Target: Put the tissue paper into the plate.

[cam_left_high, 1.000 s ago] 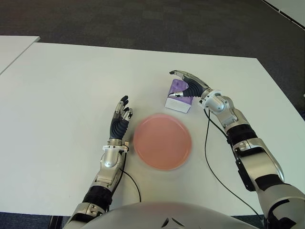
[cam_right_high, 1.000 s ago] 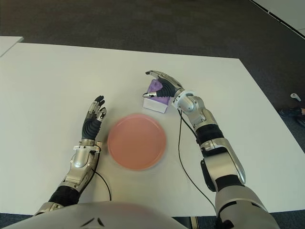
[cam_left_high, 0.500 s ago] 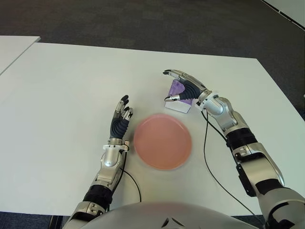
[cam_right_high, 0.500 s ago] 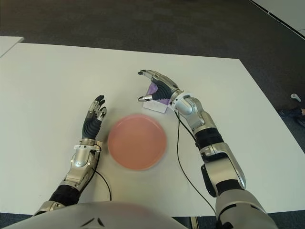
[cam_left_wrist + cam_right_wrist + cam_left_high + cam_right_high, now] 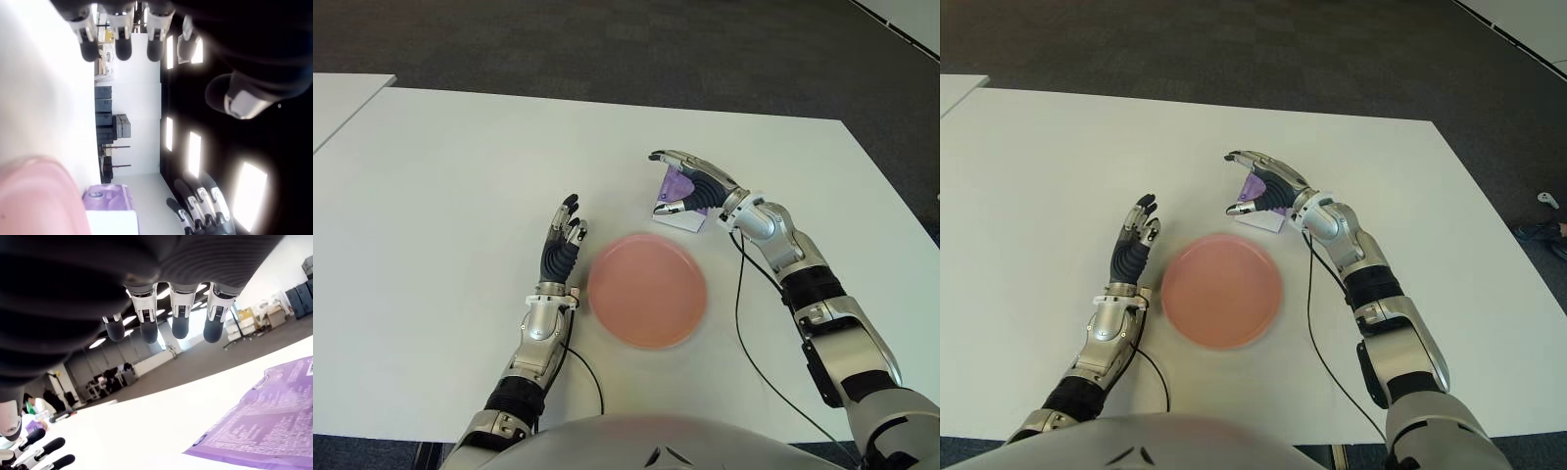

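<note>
A white table [image 5: 431,196] carries a round pink plate [image 5: 647,290], which sits near the middle of the table's width and closer to the robot's edge than to the far edge. Just beyond the plate, toward the far edge and slightly to the robot's right, lies the tissue paper [image 5: 678,196], a small purple and white pack resting flat on the tabletop and apart from the plate's rim. The right hand [image 5: 690,186] is at the pack, its fingers [image 5: 668,158] stretched out above the far side and the thumb [image 5: 667,207] pointing left over the near side, so the hand is spread around the pack rather than closed on it; whether any fingertip actually touches the wrapper is hard to tell from the head views. The right wrist view shows four fingertips extended in a row with the purple wrapper [image 5: 264,428] lying on the table below them, not gripped. The left hand [image 5: 559,253] shows just beside the plate on its left, fingers straight, loosely together and holding nothing. The plate has nothing in it.
</note>
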